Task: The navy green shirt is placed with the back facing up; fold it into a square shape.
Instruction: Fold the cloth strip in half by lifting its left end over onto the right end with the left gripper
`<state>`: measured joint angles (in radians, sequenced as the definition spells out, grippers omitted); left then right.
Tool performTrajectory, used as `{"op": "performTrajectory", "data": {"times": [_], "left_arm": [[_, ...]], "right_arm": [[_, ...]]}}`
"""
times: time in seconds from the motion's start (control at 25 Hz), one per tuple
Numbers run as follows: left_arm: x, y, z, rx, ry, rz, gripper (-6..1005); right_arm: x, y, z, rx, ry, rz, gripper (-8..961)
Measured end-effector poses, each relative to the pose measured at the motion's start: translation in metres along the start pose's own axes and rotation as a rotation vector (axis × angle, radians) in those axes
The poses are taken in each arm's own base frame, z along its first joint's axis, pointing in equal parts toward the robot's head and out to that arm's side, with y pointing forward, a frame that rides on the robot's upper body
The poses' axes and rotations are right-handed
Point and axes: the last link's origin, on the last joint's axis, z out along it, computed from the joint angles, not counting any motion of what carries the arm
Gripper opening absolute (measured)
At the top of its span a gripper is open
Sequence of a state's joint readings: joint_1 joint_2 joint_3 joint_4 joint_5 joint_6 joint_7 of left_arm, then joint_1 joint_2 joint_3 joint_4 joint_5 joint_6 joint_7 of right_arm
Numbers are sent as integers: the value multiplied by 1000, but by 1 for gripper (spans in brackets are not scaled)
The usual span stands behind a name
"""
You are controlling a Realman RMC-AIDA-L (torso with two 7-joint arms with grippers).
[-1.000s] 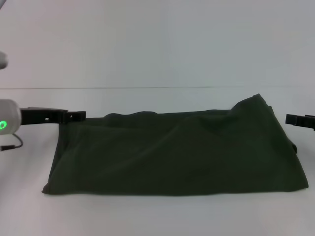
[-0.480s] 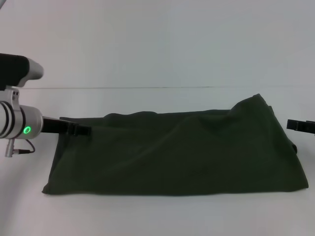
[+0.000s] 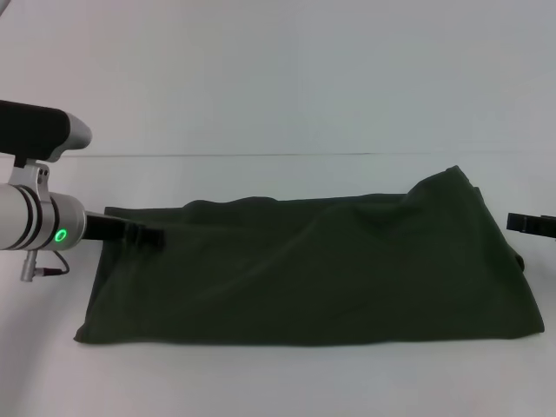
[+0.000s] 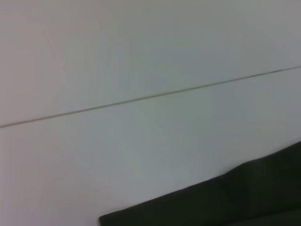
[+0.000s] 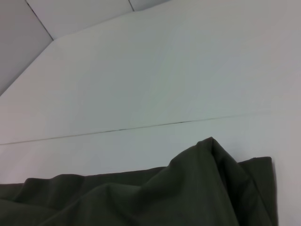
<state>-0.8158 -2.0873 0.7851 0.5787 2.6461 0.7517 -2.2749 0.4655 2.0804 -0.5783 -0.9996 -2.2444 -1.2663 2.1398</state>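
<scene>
Olive cotton shirt (image 3: 313, 269), rumpled oblong fold

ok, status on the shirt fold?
Left gripper over the navy green shirt's far left corner. Right gripper off its right edge. Shirt a wide band, not square. Nothing in the way.

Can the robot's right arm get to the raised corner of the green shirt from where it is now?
Probably yes. The right gripper sits just off the navy green shirt on the raised-corner side, with only bare table between them. The left gripper is at the opposite end.
</scene>
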Motion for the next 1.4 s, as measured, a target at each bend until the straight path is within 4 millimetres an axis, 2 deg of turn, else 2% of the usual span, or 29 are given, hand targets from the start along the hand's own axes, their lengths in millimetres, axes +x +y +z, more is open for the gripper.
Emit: {"op": "performTrajectory", "data": {"times": [0.28,0.48,0.84,0.92,1.16,1.4], "left_arm": [[-3,0,4,-3,-19,-2,690],[-4,1,5,-5,-24,2,469],[-3,4,7,0,-12,22,302],[-2,6,7,-4,-12,30,265],[-1,10,8,-18,-14,34,33],[5,4,4,-9,20,-8,25]], "right_arm": [[-1,-1,-1,4,-2,-2,736],[-2,-2,-1,5,-2,-3,734],[-2,-6,-5,14,-5,8,730],[-2,-7,-6,14,-1,11,699],[-2,-7,-6,12,1,11,588],[-3,-8,-6,17,-3,10,595]]}}
